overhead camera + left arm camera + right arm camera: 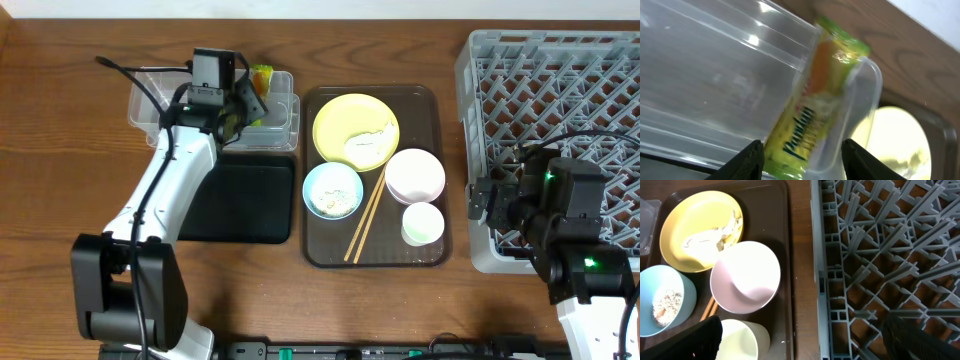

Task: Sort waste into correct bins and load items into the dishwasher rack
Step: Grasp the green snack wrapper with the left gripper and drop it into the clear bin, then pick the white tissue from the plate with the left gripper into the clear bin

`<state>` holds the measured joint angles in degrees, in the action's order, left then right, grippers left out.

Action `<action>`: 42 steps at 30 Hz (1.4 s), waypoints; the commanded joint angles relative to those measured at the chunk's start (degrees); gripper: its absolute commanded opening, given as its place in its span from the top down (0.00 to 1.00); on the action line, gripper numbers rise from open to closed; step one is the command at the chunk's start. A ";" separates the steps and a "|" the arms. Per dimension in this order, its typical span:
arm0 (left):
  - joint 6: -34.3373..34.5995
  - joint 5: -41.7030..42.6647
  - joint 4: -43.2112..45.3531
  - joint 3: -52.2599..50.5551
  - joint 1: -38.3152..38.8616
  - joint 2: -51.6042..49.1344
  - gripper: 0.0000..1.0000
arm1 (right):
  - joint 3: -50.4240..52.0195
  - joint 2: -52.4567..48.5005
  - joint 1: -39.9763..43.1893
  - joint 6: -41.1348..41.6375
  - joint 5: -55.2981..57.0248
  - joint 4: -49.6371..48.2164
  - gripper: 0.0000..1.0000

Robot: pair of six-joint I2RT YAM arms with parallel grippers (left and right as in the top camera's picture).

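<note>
My left gripper (pixel 243 98) is open over the right end of the clear tub (pixel 150 100). The green-and-yellow wrapper (pixel 262 77) leans in the tub's corner, and in the left wrist view the wrapper (pixel 812 115) lies between my spread fingers (pixel 802 161). The black tray (pixel 245 205) lies in front of the tub. The yellow plate (pixel 340 118) carries the white tissue (pixel 368 140). The blue bowl (pixel 332 190) holds rice (pixel 664 305). The pink bowl (pixel 414 175), the white cup (pixel 422 223) and the chopsticks (pixel 365 215) lie nearby. My right gripper (pixel 478 200) is open and empty at the rack's (pixel 560 70) left edge (pixel 807 342).
The dishes sit on a dark brown serving tray (pixel 440 110) between the bins and the rack. The right arm's body (pixel 570 220) hangs over the rack's front left part. Bare wooden table lies at the far left and along the front edge.
</note>
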<state>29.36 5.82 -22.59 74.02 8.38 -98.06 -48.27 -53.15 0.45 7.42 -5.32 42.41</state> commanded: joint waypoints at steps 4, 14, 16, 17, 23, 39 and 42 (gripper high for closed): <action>-10.97 -3.61 0.15 0.02 3.96 -0.70 0.47 | -1.18 0.20 -0.48 -0.20 0.55 0.09 0.01; -11.58 -9.55 5.05 -0.02 3.76 -2.05 0.73 | -1.18 0.20 -0.48 -0.20 0.52 0.31 0.01; -11.56 -9.55 5.57 -0.02 3.76 -3.37 0.73 | -1.18 0.20 -0.48 -0.20 0.50 0.37 0.01; -11.56 -9.55 5.64 -0.02 3.76 -4.04 0.73 | -1.18 0.20 -0.48 -0.20 0.52 0.50 0.01; -11.56 -9.60 5.70 -0.02 3.67 -8.74 0.73 | -1.18 0.20 -0.48 -0.20 0.55 0.70 0.01; -11.78 1.73 6.93 0.00 4.26 2.03 0.67 | -1.16 0.20 -0.48 -0.20 0.57 0.68 0.01; -12.22 8.35 4.37 -0.09 6.34 1.88 0.60 | -1.16 0.20 -0.48 -0.20 0.57 0.68 0.01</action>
<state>17.89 5.78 -16.67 73.95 12.80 -95.61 -48.27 -53.15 0.45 7.42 -5.32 42.89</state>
